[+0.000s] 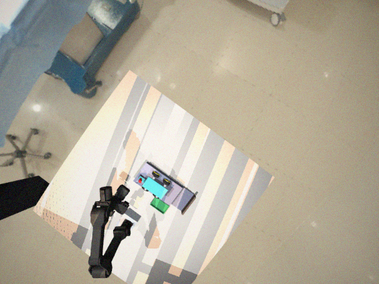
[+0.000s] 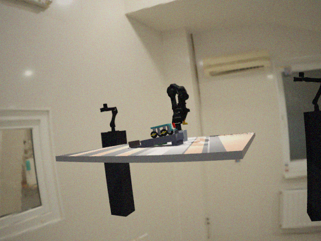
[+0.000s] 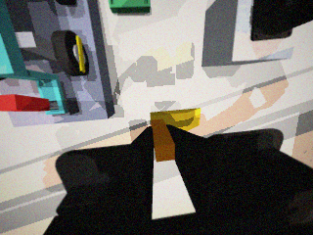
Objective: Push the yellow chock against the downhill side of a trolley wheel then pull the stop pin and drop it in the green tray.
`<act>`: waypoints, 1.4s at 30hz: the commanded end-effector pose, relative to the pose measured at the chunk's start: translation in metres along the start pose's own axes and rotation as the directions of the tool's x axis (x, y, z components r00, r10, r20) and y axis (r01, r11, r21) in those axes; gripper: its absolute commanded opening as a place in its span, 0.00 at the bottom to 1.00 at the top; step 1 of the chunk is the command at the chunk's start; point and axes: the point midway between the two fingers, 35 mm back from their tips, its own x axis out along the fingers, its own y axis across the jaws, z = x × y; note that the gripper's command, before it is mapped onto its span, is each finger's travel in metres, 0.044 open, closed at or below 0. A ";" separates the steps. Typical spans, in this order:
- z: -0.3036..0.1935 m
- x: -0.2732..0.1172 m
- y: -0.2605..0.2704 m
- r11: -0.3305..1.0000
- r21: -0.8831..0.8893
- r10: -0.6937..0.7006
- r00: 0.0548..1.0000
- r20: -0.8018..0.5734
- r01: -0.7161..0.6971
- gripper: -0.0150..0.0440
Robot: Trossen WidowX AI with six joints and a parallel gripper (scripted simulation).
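My gripper (image 2: 183, 120) (image 3: 158, 129) is shut on the chock's orange handle. The yellow chock (image 2: 185, 123) (image 3: 186, 117) hangs below the fingertips, in the air beyond the ramp's uphill end; its black base is not clear. The teal trolley (image 1: 155, 187) (image 2: 162, 127) (image 3: 7, 51) stands on the grey ramp (image 1: 187, 196) (image 2: 155, 141) (image 3: 101, 59). The red-headed stop pin (image 1: 140, 180) (image 2: 173, 125) (image 3: 22, 103) is at the trolley's uphill end. The green tray (image 1: 159, 205) (image 3: 131, 7) lies beside the ramp.
A dark brown end stop (image 1: 188, 205) (image 2: 134, 143) crosses the ramp's low end. A grey slab (image 1: 132, 215) (image 3: 217, 39) lies near the arm's base. The ramp has a raised dark wall along its far side. Striped light and shadow patterns cover the table (image 1: 183, 147) (image 2: 145, 157).
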 end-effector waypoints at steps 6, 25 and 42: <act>0.034 0.002 0.009 1.000 0.004 0.005 1.000 0.005 -0.005 0.25; 0.100 0.008 0.025 1.000 0.005 0.007 1.000 0.010 -0.007 0.25; 0.159 0.011 0.039 1.000 0.005 0.008 1.000 0.015 -0.008 0.25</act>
